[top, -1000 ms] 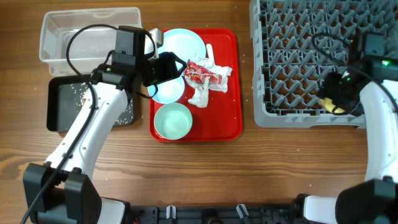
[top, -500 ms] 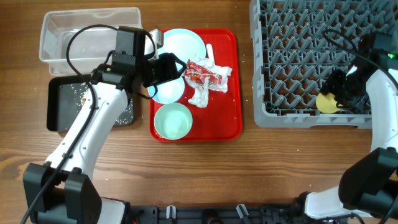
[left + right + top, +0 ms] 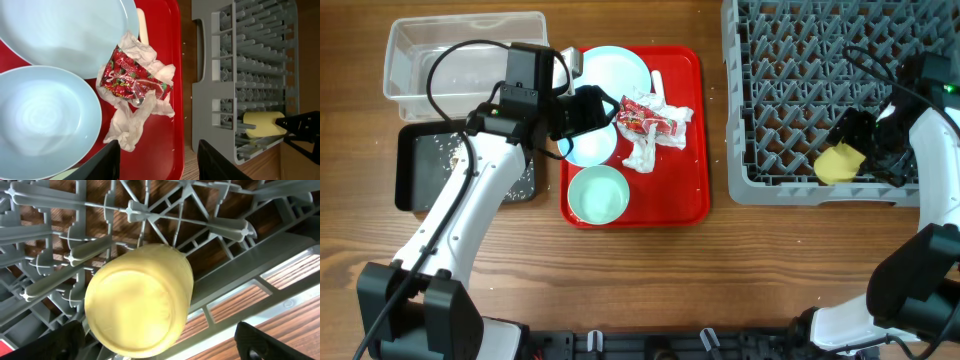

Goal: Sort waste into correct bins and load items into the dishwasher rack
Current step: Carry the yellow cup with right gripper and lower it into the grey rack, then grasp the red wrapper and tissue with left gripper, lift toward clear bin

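The yellow cup (image 3: pixel 838 163) lies tipped on its side among the pegs at the front edge of the grey dishwasher rack (image 3: pixel 770 120). It takes up the middle of the right wrist view (image 3: pixel 140 300). My right gripper (image 3: pixel 865 148) (image 3: pixel 160 347) is open, just behind the cup, its fingers wide apart. My left gripper (image 3: pixel 608 113) (image 3: pixel 162 162) is open and empty above the red tray, over one pale blue bowl (image 3: pixel 590 148) (image 3: pixel 40 120). Beside it lie the red-and-white wrapper (image 3: pixel 645 118) (image 3: pixel 132 80) and the white napkin (image 3: pixel 645 152) (image 3: pixel 132 117). The carrot and brown lump are out of view.
The red serving tray (image 3: pixel 690 195) also holds a pale blue plate (image 3: pixel 615 68), a second bowl (image 3: pixel 598 195) and a white spoon (image 3: pixel 658 82). The clear tub (image 3: pixel 465 55) stands at the back left. The black tray (image 3: pixel 420 180) in front of it holds white grains.
My right gripper has lowered and opened wider by the yellow cup, which now shows more fully, tipped at the rack's front edge. The left arm has not moved.
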Controlling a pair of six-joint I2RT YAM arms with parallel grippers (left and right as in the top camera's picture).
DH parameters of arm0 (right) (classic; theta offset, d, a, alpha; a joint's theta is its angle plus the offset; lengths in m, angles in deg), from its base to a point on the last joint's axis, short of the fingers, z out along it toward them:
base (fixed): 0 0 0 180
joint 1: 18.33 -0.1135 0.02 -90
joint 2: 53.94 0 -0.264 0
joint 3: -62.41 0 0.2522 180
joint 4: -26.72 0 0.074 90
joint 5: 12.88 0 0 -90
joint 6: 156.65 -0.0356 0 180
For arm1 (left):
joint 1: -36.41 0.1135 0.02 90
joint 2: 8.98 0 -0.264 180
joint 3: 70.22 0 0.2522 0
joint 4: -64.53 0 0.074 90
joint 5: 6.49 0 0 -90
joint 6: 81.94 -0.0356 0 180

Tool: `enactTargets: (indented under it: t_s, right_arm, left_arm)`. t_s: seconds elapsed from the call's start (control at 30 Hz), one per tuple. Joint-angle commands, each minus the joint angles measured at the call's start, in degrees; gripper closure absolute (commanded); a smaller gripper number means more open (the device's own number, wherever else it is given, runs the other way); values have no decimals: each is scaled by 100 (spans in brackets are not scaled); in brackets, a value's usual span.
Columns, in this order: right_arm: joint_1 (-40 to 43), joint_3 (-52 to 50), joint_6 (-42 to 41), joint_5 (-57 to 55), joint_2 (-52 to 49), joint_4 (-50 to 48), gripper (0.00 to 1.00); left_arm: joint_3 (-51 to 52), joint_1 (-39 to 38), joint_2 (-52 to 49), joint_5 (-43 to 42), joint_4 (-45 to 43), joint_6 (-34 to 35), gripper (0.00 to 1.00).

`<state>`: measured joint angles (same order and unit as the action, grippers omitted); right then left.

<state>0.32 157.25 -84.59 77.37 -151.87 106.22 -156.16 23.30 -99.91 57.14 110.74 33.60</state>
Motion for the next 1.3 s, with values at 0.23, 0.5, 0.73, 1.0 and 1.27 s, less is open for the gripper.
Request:
enactTargets:
  t_s: [0.23, 0.5, 0.73, 1.0, 1.27]
  right_arm:
    - [15, 1287, 358, 442, 393, 914, 0]
    - [-26, 1412, 540, 542, 844, 1080, 0]
    - [-26, 1408, 601, 586, 841, 1130, 0]
    - [-26, 1405, 621, 586, 837, 1126, 0]
    - [-26, 1405, 610, 586, 837, 1126, 0]
  left_arm:
    - [-243, -363, -13, 57, -98, -931, 45]
    - [-284, -1921, -483, 2870, -94, -1729, 26]
    - [-284, -2083, -1749, 3139, -413, -1915, 15]
    - [-284, -2135, -1987, 3005, -474, -1915, 17]
    - [-284, -2135, -2347, 3040, -153, -2236, 24]
